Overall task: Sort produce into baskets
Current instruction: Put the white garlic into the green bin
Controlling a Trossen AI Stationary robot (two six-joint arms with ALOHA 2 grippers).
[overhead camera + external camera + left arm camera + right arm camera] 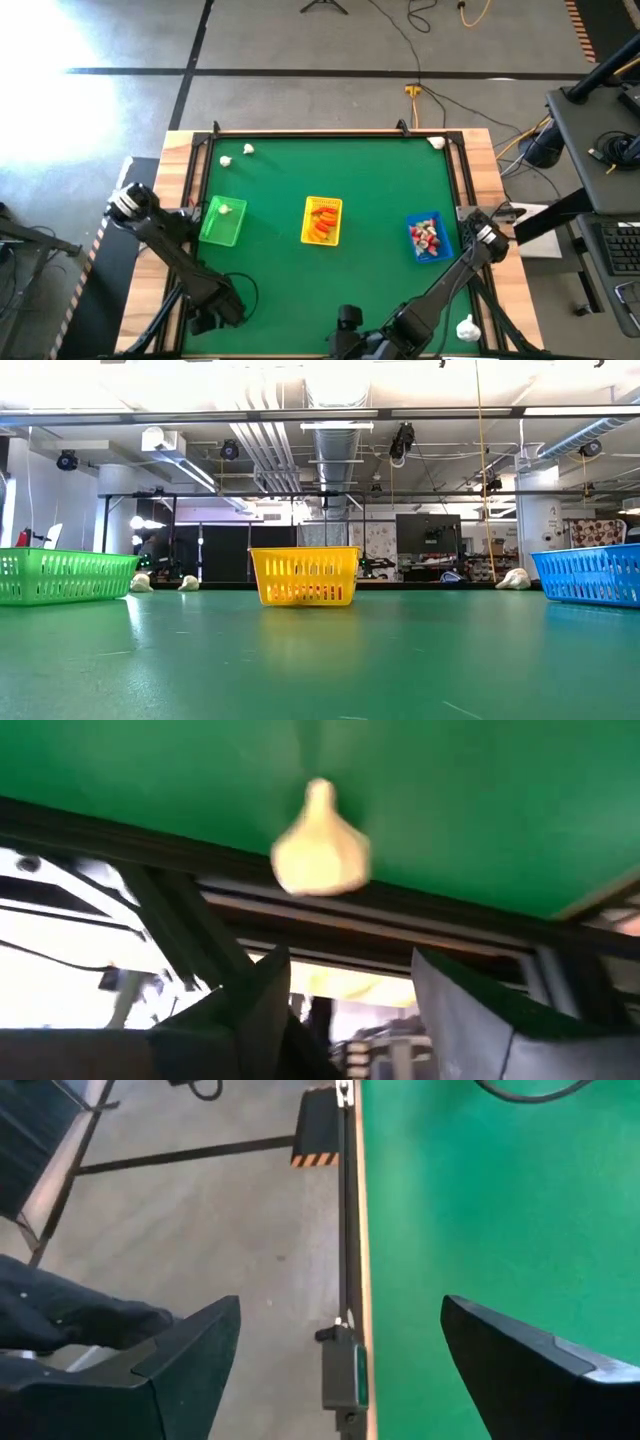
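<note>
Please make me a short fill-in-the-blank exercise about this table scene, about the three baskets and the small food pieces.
1. The yellow basket stands between the green basket and the ____ basket.
2. The orange pieces lie in the ____ basket.
3. The red-and-white pieces lie in the ____ basket.
4. The two white pieces near the table's far edge lie in ____ basket.

Missing words: blue; yellow; blue; no
</note>
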